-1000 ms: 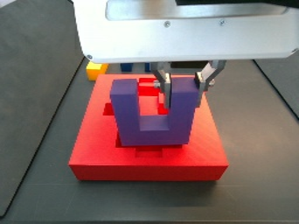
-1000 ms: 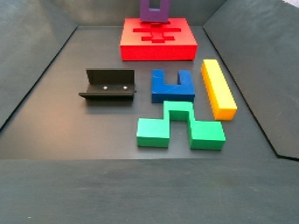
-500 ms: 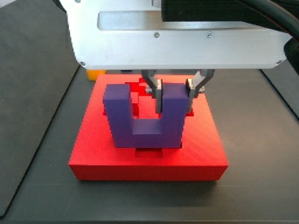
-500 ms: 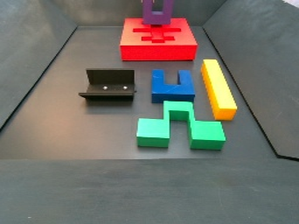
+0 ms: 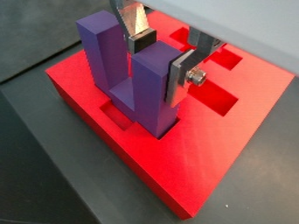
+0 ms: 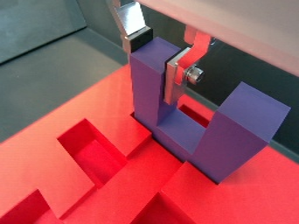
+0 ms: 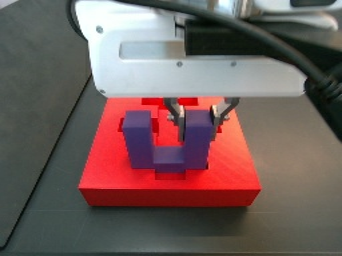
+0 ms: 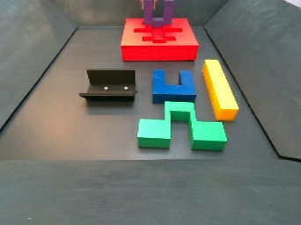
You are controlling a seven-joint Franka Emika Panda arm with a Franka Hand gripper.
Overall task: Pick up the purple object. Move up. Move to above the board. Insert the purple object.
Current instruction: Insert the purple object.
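Observation:
The purple object [image 5: 114, 66] is a U-shaped block standing upright with its prongs up. Its base sits down in a cut-out of the red board [image 5: 222, 166]. It shows in both wrist views [image 6: 233, 131] and both side views [image 7: 167, 155] [image 8: 159, 12]. My gripper [image 5: 160, 61] is shut on one prong near its top, a finger on each side, as the wrist view [image 6: 158, 57] also shows. In a side view the gripper [image 7: 198, 115] hangs under the white wrist body above the board [image 7: 167, 187]. The board [image 8: 159, 48] lies at the far end of the floor.
On the dark floor in front of the board stand the fixture [image 8: 108, 86], a blue arch-shaped block [image 8: 174, 85], a long yellow bar [image 8: 219, 88] and a green notched block [image 8: 179, 126]. Sloping dark walls enclose the floor.
My gripper has come down with the purple object. The block hung above the board before; now its base is sunk into the cut-out.

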